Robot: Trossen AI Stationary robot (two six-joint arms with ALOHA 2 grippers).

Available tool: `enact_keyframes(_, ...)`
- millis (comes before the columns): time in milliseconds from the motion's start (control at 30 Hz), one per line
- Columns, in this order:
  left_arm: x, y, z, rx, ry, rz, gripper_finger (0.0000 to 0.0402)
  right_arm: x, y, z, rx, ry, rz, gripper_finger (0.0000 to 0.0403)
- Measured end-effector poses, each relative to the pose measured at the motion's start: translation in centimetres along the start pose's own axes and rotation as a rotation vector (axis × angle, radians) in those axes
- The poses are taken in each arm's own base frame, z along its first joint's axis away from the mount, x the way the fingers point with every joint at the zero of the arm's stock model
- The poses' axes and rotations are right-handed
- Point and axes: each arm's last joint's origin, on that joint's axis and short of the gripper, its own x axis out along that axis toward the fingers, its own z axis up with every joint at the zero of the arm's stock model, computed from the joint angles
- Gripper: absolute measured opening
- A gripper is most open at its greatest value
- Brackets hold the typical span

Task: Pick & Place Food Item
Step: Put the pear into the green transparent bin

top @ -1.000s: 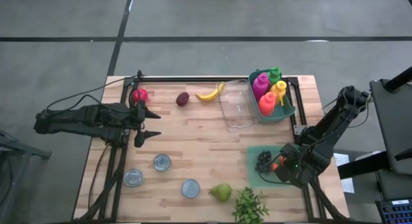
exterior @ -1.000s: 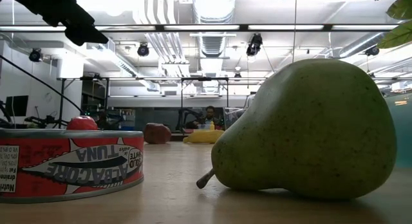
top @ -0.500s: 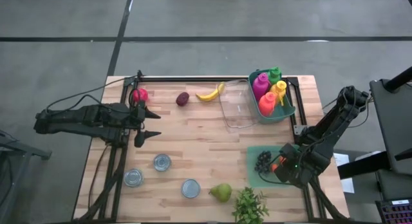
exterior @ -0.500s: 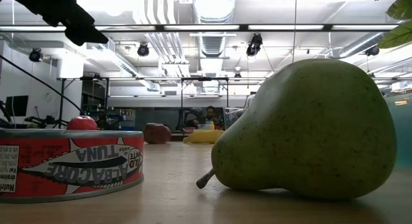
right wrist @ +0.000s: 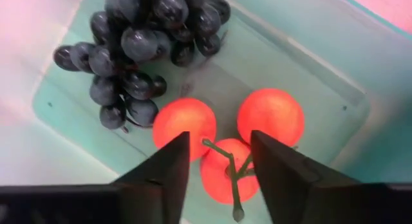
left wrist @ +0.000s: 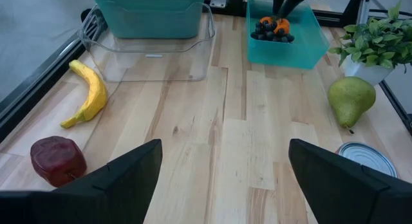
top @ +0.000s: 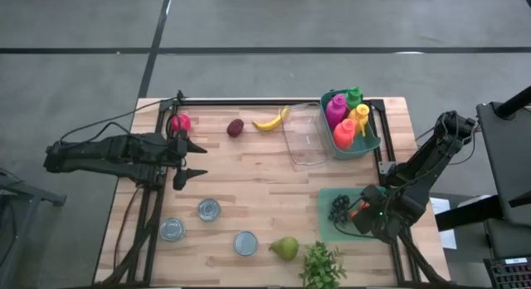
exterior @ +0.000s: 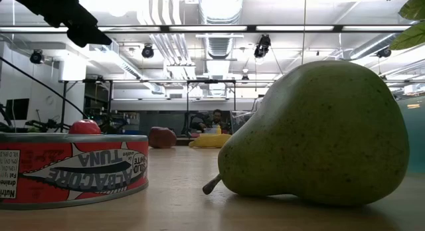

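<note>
Right wrist view has the right pincer (right wrist: 219,161) parted, straddling the tomatoes (right wrist: 228,140) lying in the teal tray (right wrist: 335,89) beside the grapes (right wrist: 138,47). They look light, smooth, easily bruised; I'd grab the stem. Left pincer (top: 189,161) hangs open over the table (top: 249,168).

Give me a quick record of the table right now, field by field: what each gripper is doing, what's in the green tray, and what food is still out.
right gripper: open, just above the tomatoes in the tray
left gripper: open, waiting over the table's left side, holding nothing
tray contents: grapes and tomatoes, side by side
loose food: pear, banana, dark red fruit, red fruit
cans: three, near the front edge
tub: teal, holds coloured bottles
</note>
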Motion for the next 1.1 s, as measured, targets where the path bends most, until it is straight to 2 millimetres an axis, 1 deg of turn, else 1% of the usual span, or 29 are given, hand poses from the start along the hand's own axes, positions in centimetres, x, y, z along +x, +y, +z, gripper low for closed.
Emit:
enact_keyframes(200, 0.0, 0.0, 0.0, 0.000, 0.000, 0.000, 0.0344, 0.0, 0.2, 0.0, 0.006, -0.005, 0.027, 0.0240)
enact_keyframes(300, 0.0, 0.0, 0.0, 0.000, 0.000, 0.000, 0.0344, 0.0, 0.2, 0.0, 0.016, -0.007, 0.029, 0.0267)
enact_keyframes(367, 0.0, 0.0, 0.0, 0.000, 0.000, 0.000, 0.0344, 0.0, 0.3, 0.0, 0.028, -0.013, 0.032, 0.0278)
enact_keyframes(567, 0.0, 0.0, 0.0, 0.000, 0.000, 0.000, 0.0344, -0.4, 0.6, 0.0, 0.038, -0.002, 0.052, 0.0285)
enact_keyframes(800, 0.0, 0.0, 0.0, 0.000, 0.000, 0.000, 0.0344, -2.5, 1.4, 0.1, -0.017, -0.002, 0.073, 0.0285)
enact_keyframes(900, 0.0, 0.0, 0.0, 0.000, 0.000, 0.000, 0.0344, -3.5, 1.6, 0.4, -0.020, -0.036, 0.074, 0.0285)
enact_keyframes(1100, 0.0, 0.0, 0.0, 0.000, 0.000, 0.000, 0.0344, -5.5, 2.6, 1.0, -0.066, -0.162, 0.167, 0.0285)
